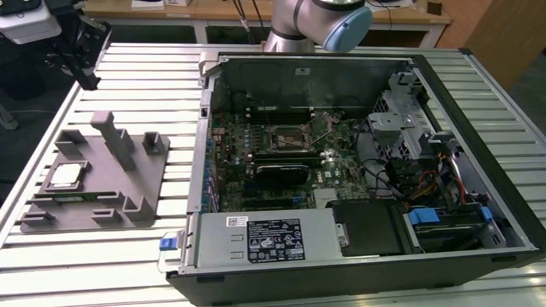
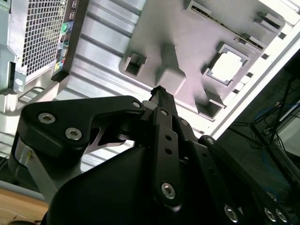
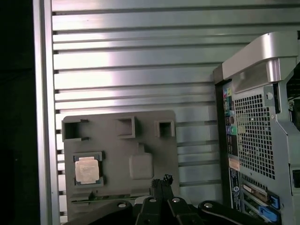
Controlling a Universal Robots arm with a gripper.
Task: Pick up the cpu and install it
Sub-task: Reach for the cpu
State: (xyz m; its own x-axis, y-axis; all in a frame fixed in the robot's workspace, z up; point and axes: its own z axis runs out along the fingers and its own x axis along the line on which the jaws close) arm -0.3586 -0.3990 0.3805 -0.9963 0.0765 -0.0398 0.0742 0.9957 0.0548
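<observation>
While the arm (image 1: 314, 18) stands at the far side of the open computer case (image 1: 341, 70) in the exterior view, the cpu (image 1: 66, 175) is seen lying flat in a square pocket of the grey fixture plate (image 1: 137, 192), metal top upward. The plate rests on the slatted tabletop (image 1: 137, 64), at the exterior view's left of the case and just beside it.

In both wrist views the jaws are seen closed on each other, tips together, with nothing held between them. They are raised above the fixture plate (image 3: 117, 140) and touch nothing.

Position of the cpu relative to the jaws, first wrist view: the cpu (image 3: 87, 169) sits in its pocket apart from the jaw tips, and the upright post (image 3: 140, 165) of the plate stands roughly between the two. In the second wrist view the same is noted — the tips line up with the post (image 2: 171, 70), while the cpu (image 2: 228, 64) lies off to one side, untouched.

The rear panel of the case (image 3: 253, 126) is seen beside the plate on the tabletop (image 3: 140, 56). Inside the case, the silver-framed socket (image 1: 288, 135) with its dark centre is seen on the green motherboard (image 1: 337, 167) — well apart from the cpu.
</observation>
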